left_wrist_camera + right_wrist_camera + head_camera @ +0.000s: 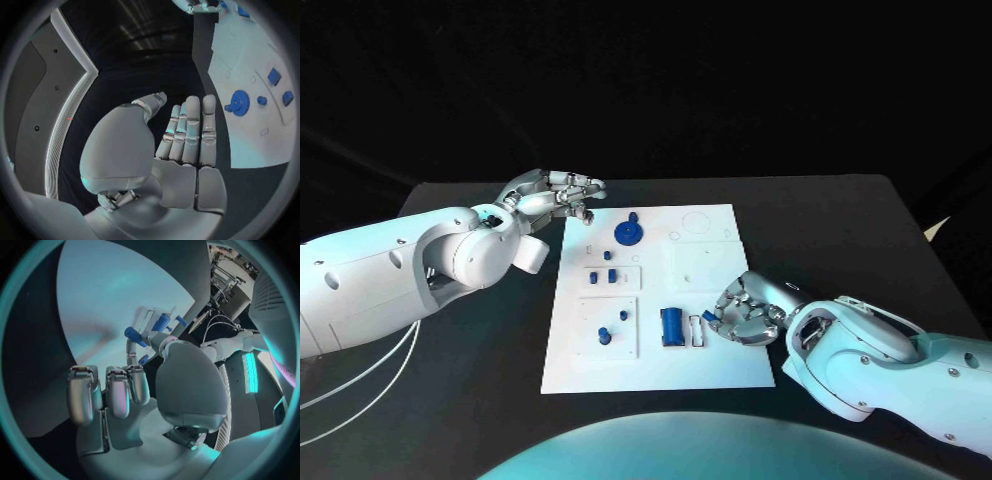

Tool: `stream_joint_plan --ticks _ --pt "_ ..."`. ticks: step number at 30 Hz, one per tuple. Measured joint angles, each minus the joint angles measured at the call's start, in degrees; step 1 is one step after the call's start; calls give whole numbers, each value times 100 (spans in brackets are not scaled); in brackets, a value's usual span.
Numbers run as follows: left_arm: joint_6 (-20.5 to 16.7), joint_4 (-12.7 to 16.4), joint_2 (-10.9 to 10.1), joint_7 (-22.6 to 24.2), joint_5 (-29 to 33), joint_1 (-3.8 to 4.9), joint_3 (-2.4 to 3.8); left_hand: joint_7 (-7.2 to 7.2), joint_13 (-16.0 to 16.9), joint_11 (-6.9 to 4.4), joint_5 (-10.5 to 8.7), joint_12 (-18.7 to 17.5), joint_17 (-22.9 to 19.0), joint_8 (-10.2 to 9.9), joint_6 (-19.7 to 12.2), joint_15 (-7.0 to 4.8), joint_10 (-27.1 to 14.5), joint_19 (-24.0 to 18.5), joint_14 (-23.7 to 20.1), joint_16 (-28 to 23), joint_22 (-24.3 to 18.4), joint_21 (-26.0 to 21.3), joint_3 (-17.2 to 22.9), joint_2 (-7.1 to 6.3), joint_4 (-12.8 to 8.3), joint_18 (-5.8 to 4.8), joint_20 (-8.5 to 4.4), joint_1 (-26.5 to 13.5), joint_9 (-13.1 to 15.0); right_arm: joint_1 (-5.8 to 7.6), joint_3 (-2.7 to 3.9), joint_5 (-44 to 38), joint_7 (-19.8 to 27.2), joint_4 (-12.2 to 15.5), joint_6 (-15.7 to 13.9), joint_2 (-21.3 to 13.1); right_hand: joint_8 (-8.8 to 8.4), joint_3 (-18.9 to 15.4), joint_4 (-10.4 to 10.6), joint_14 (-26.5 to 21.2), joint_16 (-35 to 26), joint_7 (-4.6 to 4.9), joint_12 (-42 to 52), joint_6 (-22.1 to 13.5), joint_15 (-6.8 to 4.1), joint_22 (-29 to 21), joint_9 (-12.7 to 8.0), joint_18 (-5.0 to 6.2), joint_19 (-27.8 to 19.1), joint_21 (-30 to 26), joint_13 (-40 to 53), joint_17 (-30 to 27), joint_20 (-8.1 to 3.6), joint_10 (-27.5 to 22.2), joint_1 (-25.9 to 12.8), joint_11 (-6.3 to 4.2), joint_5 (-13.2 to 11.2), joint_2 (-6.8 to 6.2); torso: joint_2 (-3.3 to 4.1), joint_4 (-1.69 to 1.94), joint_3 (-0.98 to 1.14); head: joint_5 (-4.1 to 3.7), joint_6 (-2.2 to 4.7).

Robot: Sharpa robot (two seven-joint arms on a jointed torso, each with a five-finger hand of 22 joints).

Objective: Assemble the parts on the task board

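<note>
Nearest me, my right hand [750, 312] hovers over the task board's [718, 368] right side, its fingers [117, 389] curled in near a blue cylinder [674, 325] lying just beyond the fingertips; something small and blue sits at those tips. It seems to have picked up a part. Farther off, my left hand [554, 195] hovers off the board's far left corner, fingers [190, 131] straight, together and empty, likely waiting. A blue gear [630, 232] sits just beside them.

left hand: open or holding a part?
Open. In the left wrist view the left hand has straight fingers with nothing in the palm; from the head camera it hovers off the task board's far-left corner.
</note>
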Motion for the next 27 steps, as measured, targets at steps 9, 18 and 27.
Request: stream_joint_plan --ticks 9,18,27 --pt "6 41 -2 -4 0 0 0 0 7 20 0 0 0 0 0 0 -20 0 0 0 0 0 0 0 0 0 0 0 0 -42 -1 503 3 -147 15 198 67 8 39 0 0 -61 65 21 0 -1 173 0 0 0 0 5 0 0 -407 0 -207 -46 3 -4 0 12 0" --pt "9 42 -5 -9 0 0 0 0 6 20 0 0 1 0 0 0 -20 0 0 0 -1 0 0 0 0 0 0 0 1 -85 -3 752 -16 -268 75 298 90 -26 73 0 0 -84 66 44 1 -1 207 0 0 0 -1 4 0 -1 -556 -1 -354 -29 3 -8 3 23 0" --pt "12 43 -4 -14 0 0 0 0 6 20 0 0 1 0 0 0 -20 0 0 0 -1 0 0 0 0 0 0 0 1 -92 0 798 -28 -348 99 414 122 -114 111 0 0 -105 65 67 1 -2 254 0 0 0 -2 4 0 0 -684 -40 -527 -36 3 -7 9 26 0"
